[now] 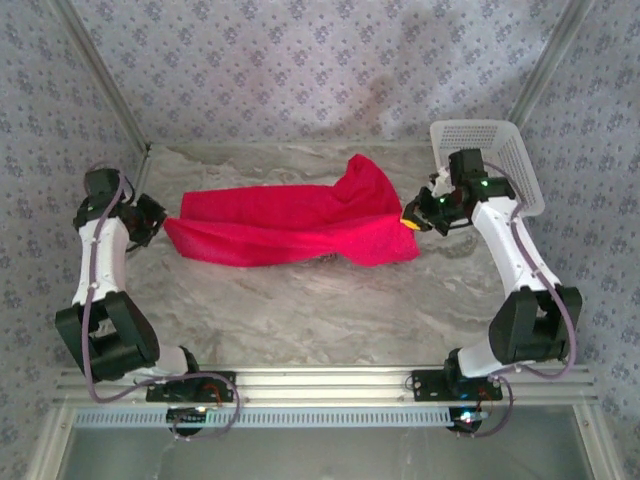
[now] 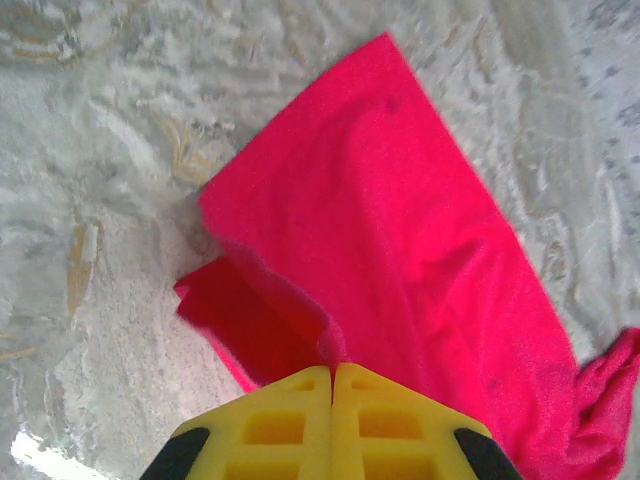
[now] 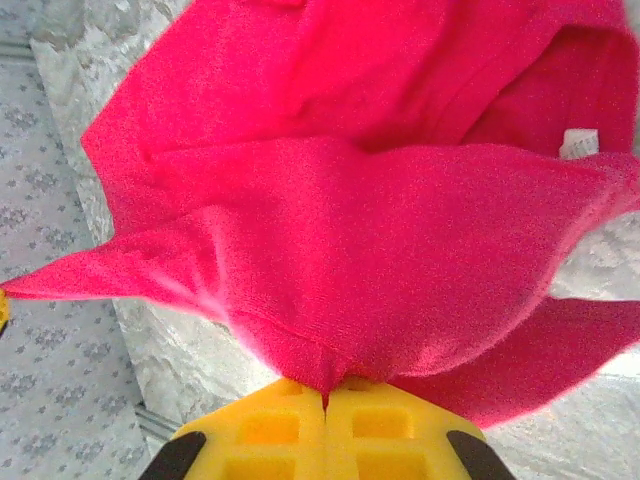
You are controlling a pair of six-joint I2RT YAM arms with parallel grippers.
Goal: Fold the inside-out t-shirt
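The inside-out t-shirt (image 1: 290,228), bright red, hangs stretched as a long band between my two grippers above the marbled table. My left gripper (image 1: 160,222) is shut on its left end; in the left wrist view the yellow jaws (image 2: 332,372) pinch a fold of the t-shirt (image 2: 400,250). On the right end my right gripper (image 1: 412,220) is shut, its yellow jaws (image 3: 325,393) pressed together on the red cloth (image 3: 380,250). A bunched part rises at the upper right (image 1: 365,180). A small white tag (image 3: 578,142) shows at the right.
A white plastic basket (image 1: 500,160) stands at the back right, just behind the right arm. The marbled tabletop (image 1: 300,310) is bare in front of the t-shirt. Patterned walls close the sides and back; an aluminium rail (image 1: 320,385) runs along the near edge.
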